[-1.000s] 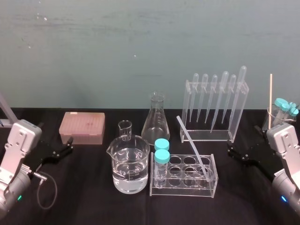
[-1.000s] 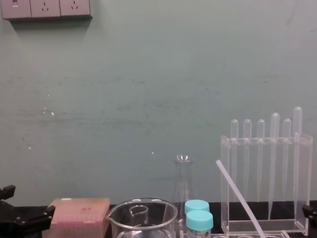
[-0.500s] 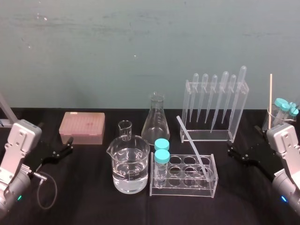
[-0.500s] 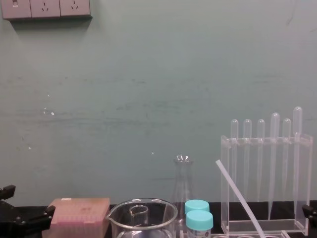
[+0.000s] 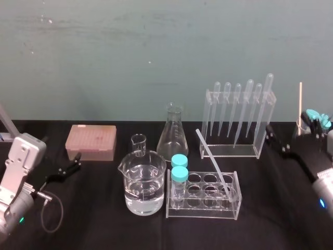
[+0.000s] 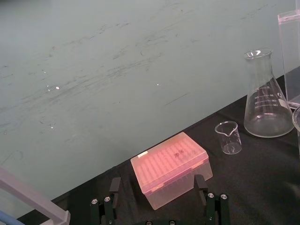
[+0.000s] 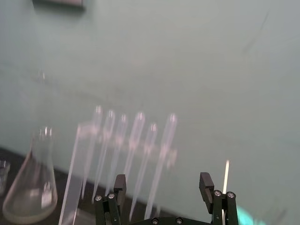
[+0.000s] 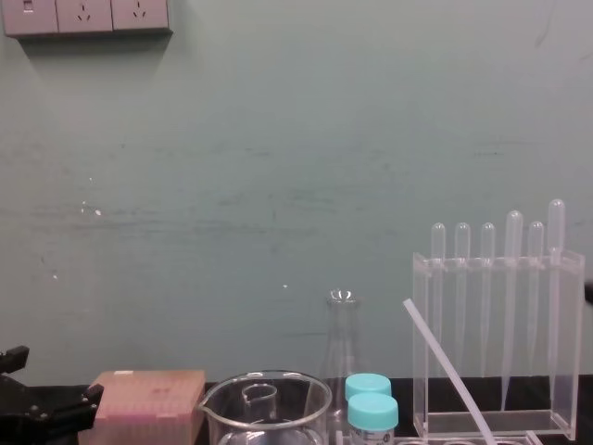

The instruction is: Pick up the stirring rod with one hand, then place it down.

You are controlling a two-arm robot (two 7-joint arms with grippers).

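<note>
The stirring rod (image 5: 212,161) is a thin whitish glass rod leaning in the clear test tube rack (image 5: 204,207), its top end tilted up and to the left; it also shows in the chest view (image 8: 449,371). My right gripper (image 5: 287,128) hangs open and empty at the far right, raised beside the pipette stand, well away from the rod. In the right wrist view its two fingers (image 7: 205,182) stand wide apart around nothing. My left gripper (image 5: 76,161) rests open at the far left, near the pink box, fingers spread in its wrist view (image 6: 157,185).
A water-filled beaker (image 5: 144,182), a small beaker (image 5: 139,143) and a conical flask (image 5: 173,136) stand left of the rack. Two teal-capped tubes (image 5: 179,167) sit in the rack. A pipette stand (image 5: 238,120) is behind, a pink tip box (image 5: 91,141) at left, and a beaker of capped tubes (image 5: 314,119) by the right gripper.
My right gripper has risen and swung back toward the far right, now beside the pipette stand, still open. The left arm and the rod have not moved.
</note>
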